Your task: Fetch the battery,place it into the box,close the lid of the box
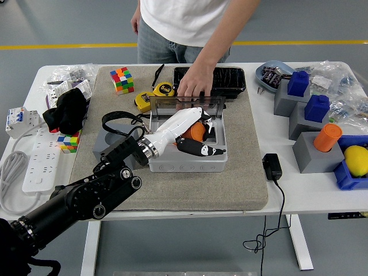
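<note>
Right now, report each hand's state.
Left hand: inside the open grey box, closed on the orange battery.
Right hand: not in view.
Person's hand: resting on the lid.
</note>
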`<state>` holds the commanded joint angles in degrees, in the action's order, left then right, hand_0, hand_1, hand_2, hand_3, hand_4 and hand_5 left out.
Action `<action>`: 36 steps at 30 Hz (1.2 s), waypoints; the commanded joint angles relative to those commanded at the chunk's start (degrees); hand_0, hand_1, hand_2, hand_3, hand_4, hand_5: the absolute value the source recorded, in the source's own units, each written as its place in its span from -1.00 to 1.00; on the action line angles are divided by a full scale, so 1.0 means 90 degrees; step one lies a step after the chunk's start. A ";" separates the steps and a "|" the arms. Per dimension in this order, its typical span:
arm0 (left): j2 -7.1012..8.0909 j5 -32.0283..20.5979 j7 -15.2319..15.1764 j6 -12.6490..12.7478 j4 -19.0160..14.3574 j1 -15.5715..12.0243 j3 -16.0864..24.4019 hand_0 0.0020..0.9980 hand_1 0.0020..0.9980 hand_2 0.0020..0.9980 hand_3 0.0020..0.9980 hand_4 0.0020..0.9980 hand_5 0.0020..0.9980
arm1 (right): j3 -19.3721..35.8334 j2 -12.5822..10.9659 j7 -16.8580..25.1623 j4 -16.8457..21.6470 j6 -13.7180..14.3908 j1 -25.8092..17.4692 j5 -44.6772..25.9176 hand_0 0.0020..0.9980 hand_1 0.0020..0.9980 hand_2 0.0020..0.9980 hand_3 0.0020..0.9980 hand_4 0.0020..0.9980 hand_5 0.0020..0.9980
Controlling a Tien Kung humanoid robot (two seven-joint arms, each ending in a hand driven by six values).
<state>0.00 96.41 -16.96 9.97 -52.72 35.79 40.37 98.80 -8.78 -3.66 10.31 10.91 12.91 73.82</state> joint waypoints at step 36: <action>0.0107 -0.0238 0.0669 -0.1827 -0.1970 -0.0110 0.0952 0.54 0.48 0.43 0.38 1.00 0.44 | 0.0009 0.0013 0.0018 0.0000 -0.0014 -0.0009 -0.0046 1.00 0.89 0.73 0.73 1.00 1.00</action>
<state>0.96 94.26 -10.94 -6.47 -70.45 34.80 48.94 98.88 -8.67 -3.49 10.31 10.79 12.83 73.41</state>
